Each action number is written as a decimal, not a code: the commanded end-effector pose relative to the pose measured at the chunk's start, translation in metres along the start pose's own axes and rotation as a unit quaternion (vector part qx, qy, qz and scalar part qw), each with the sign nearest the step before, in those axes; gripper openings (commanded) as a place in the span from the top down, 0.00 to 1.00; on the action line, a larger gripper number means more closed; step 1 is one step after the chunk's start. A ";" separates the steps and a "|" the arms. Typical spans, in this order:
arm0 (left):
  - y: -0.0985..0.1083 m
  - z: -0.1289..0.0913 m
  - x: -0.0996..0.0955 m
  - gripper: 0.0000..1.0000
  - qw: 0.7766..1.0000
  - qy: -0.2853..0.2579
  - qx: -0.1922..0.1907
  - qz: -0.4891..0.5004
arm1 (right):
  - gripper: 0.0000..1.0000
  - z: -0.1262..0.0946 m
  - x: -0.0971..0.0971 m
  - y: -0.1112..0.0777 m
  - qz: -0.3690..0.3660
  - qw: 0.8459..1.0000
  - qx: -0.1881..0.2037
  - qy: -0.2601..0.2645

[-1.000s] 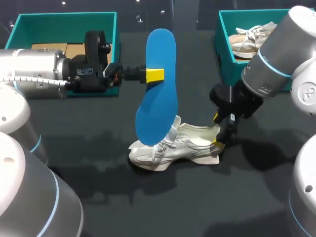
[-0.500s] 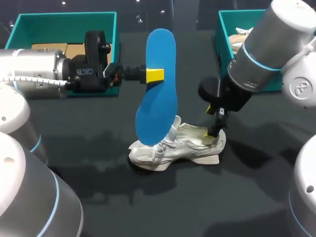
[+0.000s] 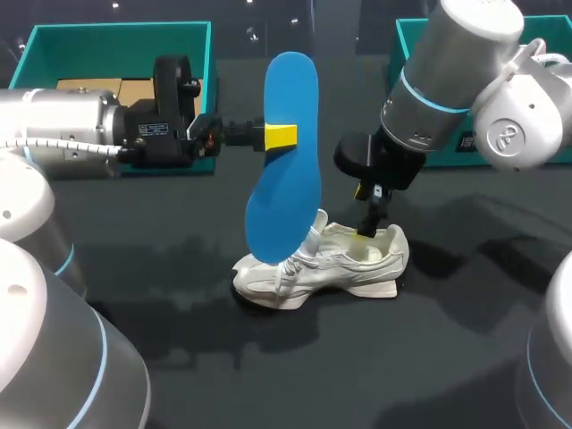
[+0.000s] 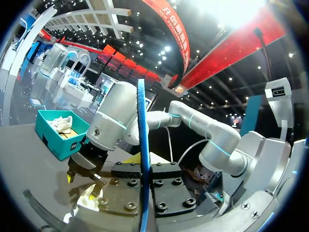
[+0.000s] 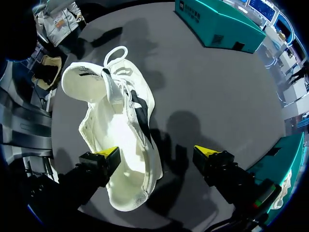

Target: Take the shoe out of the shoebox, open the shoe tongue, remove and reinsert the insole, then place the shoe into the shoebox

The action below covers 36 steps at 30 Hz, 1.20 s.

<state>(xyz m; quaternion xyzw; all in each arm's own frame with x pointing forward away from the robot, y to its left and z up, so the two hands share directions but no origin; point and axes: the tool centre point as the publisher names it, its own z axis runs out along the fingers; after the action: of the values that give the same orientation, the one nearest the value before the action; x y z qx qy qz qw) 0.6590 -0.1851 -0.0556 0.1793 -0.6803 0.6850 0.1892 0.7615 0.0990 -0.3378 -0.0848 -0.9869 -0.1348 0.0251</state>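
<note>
Insole (image 3: 284, 170), flat blue oval, clamped in left tool (image 3: 277, 137); right tool (image 5: 159, 155) gapes over shoe (image 5: 123, 140).

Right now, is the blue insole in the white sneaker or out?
Out. The flat blue insole is held on end in the left jaws, outside the white lace-up sneaker, whose opening shows empty.

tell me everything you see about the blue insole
The blue insole is a thin, flat, foam-like sheet shaped like a foot, out of the white shoe. It hangs upright in the air, wider end down, pinched near its upper part by the left end effector. Its lower end overlaps the shoe in the head view; contact cannot be told.
</note>
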 end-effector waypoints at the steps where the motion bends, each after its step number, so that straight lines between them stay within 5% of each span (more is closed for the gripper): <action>1: 0.001 0.002 -0.001 1.00 1.000 0.000 0.001 0.000 | 0.00 0.015 -0.004 0.011 0.003 1.000 0.017 0.000; 20: 0.001 0.002 -0.001 1.00 1.000 0.000 0.001 0.000 | 0.00 0.045 -0.003 0.014 0.017 1.000 0.006 0.024; 27: 0.001 0.002 -0.001 1.00 1.000 0.000 0.001 0.000 | 0.30 0.051 0.003 0.016 0.024 0.999 0.008 0.033; 36: 0.001 0.002 -0.001 1.00 1.000 0.000 0.001 0.000 | 0.51 0.056 0.010 0.020 0.025 0.998 0.027 0.047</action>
<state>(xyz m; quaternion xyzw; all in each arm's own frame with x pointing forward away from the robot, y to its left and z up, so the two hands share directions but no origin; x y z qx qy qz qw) 0.6589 -0.1850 -0.0556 0.1793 -0.6805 0.6848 0.1892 0.7514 0.1290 -0.3834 -0.1027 -0.9849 -0.1176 0.0745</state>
